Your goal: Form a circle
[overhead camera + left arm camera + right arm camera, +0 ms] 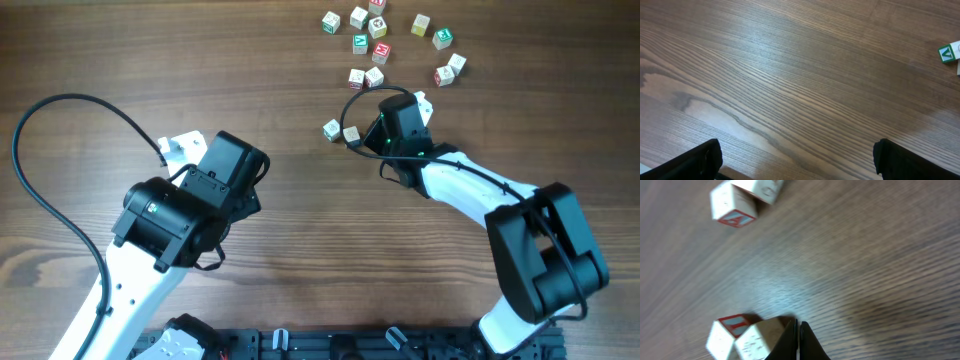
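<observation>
We find the letter cubes (378,27) strewn in a loose arc at the table's (250,80) far side. The right gripper (797,330) is closed on nothing, tips apparently touching a pale cube (757,339), and the left gripper (796,162) is spread wide over bare wood. We judge the cubes light, rigid and slidey, so nudge flat faces or pinch opposite sides; open room lies left and near, little at the far edge.

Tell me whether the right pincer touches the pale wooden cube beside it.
Touching: right wrist view shows the pale wooden cube pressed against the right pincer, no gap between.
</observation>
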`<state>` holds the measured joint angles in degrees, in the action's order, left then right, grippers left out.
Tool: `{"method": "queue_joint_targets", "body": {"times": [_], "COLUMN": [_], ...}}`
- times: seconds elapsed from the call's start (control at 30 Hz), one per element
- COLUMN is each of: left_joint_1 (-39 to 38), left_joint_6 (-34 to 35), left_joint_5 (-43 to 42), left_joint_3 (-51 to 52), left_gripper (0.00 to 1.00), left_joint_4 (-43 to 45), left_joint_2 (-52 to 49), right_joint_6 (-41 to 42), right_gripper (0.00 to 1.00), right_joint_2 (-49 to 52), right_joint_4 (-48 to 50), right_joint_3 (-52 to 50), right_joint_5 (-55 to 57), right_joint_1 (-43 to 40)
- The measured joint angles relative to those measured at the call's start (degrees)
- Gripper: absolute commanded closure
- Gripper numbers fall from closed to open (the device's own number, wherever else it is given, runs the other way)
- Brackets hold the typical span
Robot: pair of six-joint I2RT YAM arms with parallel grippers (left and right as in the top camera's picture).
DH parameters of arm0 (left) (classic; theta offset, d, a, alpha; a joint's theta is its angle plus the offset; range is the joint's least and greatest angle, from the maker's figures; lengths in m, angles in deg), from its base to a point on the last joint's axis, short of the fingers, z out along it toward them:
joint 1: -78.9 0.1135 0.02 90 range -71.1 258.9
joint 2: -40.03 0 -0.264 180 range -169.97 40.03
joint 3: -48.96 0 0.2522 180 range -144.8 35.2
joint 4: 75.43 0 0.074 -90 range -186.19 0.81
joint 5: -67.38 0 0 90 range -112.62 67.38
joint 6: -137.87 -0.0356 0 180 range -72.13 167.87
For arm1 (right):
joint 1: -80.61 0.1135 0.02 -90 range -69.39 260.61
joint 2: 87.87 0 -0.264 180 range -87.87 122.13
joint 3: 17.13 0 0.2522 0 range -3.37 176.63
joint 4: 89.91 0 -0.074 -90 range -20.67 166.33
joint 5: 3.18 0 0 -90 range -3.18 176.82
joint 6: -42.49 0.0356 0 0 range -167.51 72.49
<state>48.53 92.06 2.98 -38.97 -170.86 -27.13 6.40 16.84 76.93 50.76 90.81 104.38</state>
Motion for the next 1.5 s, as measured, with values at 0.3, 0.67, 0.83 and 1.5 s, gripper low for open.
{"method": "queue_joint_targets", "body": {"times": [0.3, 0.67, 0.83, 1.5], "left_joint_1": [0.00, 0.00, 0.00, 0.00], "left_joint_6": [0.00, 0.00, 0.00, 0.00], "left_joint_5": [0.00, 0.00, 0.00, 0.00], "left_joint_3": [0.00, 0.00, 0.00, 0.00], "left_gripper": [0.00, 0.00, 0.00, 0.00], "left_joint_4": [0.00, 0.00, 0.00, 0.00], "left_joint_2": [0.00, 0.00, 0.00, 0.00], "right_joint_6": [0.00, 0.00, 0.00, -0.26], "right_gripper": [0.95, 0.95, 0.95, 0.95], "right_joint_2": [1.44, 4.07, 4.07, 4.07], "right_joint_4": [2.36, 4.02, 4.02, 4.72], "right_joint_3": [0.00, 0.00, 0.00, 0.00], "right_joint_5": [-2.25, -4.02, -4.59, -9.60], "right_joint_1": [-0.35, -0.35, -0.35, -0.35]}}
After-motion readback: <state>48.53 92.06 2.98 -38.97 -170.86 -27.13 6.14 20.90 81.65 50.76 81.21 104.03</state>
